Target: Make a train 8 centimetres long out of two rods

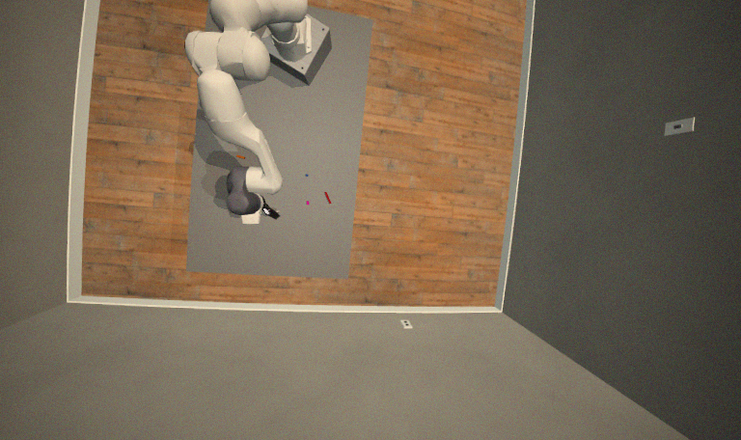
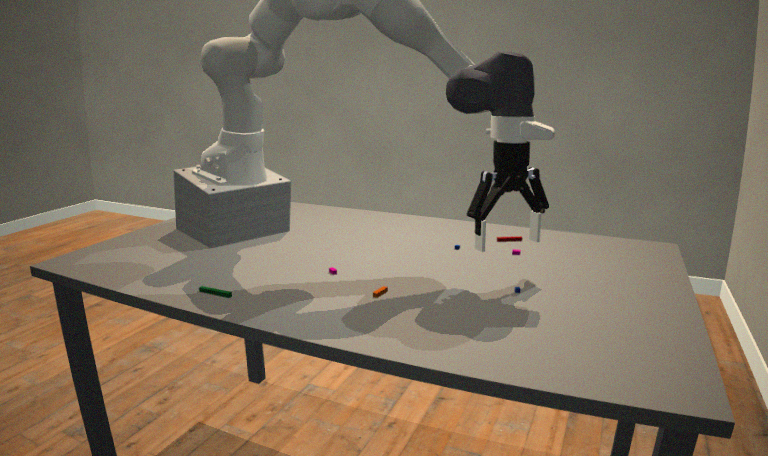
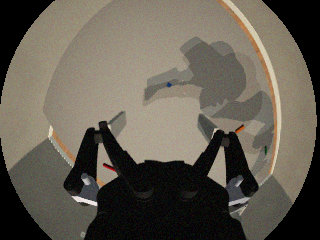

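My gripper [image 1: 271,211] [image 2: 508,244] [image 3: 162,118] is open and empty, above the table. A red rod [image 1: 327,197] [image 2: 509,238] [image 3: 109,167] lies at the far side. A magenta rod [image 1: 307,202] [image 2: 515,252] lies near it, apart. One blue rod [image 1: 306,175] [image 2: 457,247] lies towards the base from these. Another blue rod [image 2: 517,289] [image 3: 169,85] lies by the gripper's shadow, hidden in the top view. A second magenta rod [image 2: 333,270], an orange rod [image 1: 240,156] [image 2: 380,291] [image 3: 240,128] and a green rod [image 2: 215,291] [image 3: 266,150] lie separately. No rods touch.
The grey table [image 1: 273,250] [image 2: 623,338] carries the robot's base block [image 1: 319,50] [image 2: 243,210] at one end. The arm covers part of the table in the top view. Its shadows fall around the orange and green rods.
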Available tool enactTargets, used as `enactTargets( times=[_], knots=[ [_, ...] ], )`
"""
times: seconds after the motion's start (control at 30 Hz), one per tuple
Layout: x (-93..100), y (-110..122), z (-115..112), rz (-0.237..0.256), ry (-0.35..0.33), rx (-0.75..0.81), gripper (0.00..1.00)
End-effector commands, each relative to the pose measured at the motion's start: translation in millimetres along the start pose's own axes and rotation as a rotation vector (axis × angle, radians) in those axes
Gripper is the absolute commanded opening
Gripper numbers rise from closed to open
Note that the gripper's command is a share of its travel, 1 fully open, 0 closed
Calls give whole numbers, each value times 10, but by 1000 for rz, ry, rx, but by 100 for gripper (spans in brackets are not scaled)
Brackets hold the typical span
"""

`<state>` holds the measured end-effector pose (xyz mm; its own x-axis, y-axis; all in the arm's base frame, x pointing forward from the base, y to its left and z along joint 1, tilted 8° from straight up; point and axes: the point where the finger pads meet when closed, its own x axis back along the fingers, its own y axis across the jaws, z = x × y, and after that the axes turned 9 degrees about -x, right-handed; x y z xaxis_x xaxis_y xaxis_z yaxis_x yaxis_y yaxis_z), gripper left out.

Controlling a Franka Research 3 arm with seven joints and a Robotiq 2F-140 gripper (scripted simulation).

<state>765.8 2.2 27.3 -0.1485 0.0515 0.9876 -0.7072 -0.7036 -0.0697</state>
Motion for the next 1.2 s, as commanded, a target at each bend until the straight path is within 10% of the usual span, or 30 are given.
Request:
enactTargets(
  times=[0.0, 0.6, 0.63, 1.17],
  knots=[
    [-9, 36, 81, -22, -18, -165, 100],
    [94, 73, 628, -14, -19, -483, 100],
    [94, 73, 628, -14, -19, -483, 23],
    [94, 73, 628, -14, -19, -483, 23]
  ],
)
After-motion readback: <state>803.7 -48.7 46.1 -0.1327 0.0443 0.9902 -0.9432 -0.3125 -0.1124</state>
